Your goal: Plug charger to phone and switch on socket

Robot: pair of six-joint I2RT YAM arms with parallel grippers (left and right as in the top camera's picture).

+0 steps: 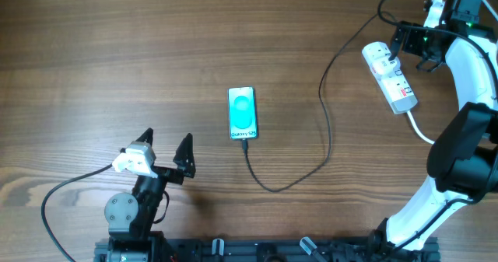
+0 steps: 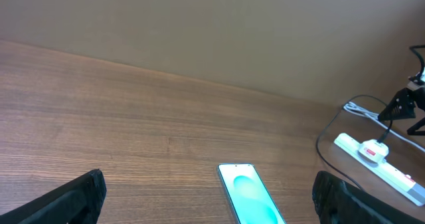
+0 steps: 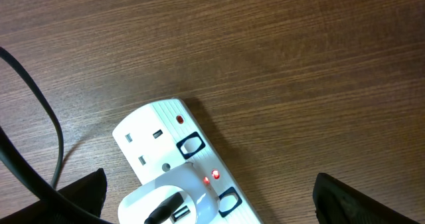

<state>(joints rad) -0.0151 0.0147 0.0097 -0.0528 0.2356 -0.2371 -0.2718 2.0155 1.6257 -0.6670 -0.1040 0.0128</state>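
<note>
Phone [image 1: 242, 113] flat mid-worktop [image 1: 117, 44], long axis 12 to 6, charger [image 1: 327, 130] entering at 6 and looping toward 2 to the socket [image 1: 389, 77], angled 11 to 5 near the right edge. Open wood around the phone. Left pincer [image 1: 166, 137] at 7, spread, empty; right pincer [image 1: 411, 50] spread above the socket, plug cut off in the wrist view.

Table [image 1: 117, 52]: brown wood-grain top, grain running left to right, filling the overhead view almost edge to edge. Lighter and darker streaks alternate across it. Right wrist view, close up: fine wavy grain lines, slight sheen. Wall [image 2: 199, 24]: plain beige, matte, unmarked, meeting the table's far edge.
</note>
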